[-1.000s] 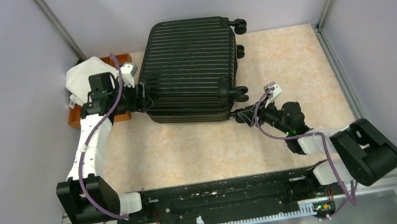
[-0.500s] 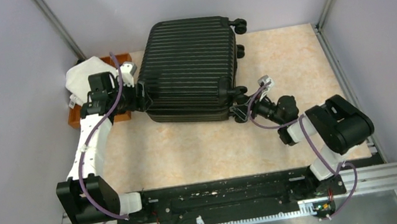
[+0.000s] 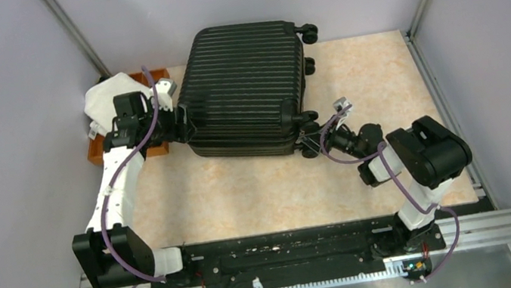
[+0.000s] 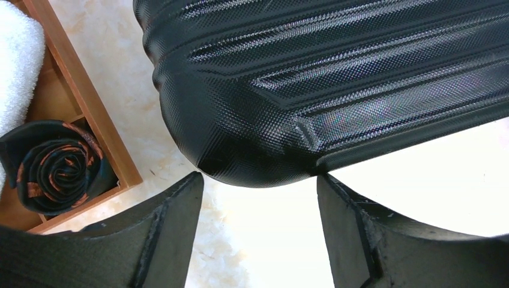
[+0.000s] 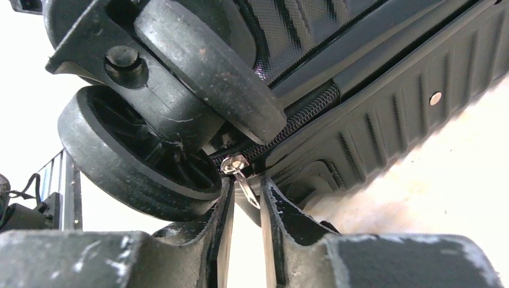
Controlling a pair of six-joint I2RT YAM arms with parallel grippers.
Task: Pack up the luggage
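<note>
The luggage (image 3: 244,84) is a black ribbed hard-shell suitcase lying closed and flat on the table. My left gripper (image 3: 184,124) stands open at its near left corner. In the left wrist view that rounded corner (image 4: 240,150) sits just past the gripper (image 4: 259,180), with nothing between the fingers. My right gripper (image 3: 309,140) is at the near right corner, under a caster wheel (image 5: 138,156). Its jaws (image 5: 246,186) are a narrow slit apart, with the silver zipper pull (image 5: 243,177) slanting between the tips. I cannot tell whether they pinch it.
A brown wooden tray (image 3: 98,156) stands left of the suitcase, holding a white towel (image 3: 112,97) and a rolled dark patterned tie (image 4: 57,165). Grey walls close in the table on three sides. More caster wheels (image 3: 307,31) stick out at the suitcase's far right.
The right arm folded its elbow inward with its gripper still at the suitcase's wheel corner, and its jaws narrowed round the zipper pull. The left arm stayed put.
</note>
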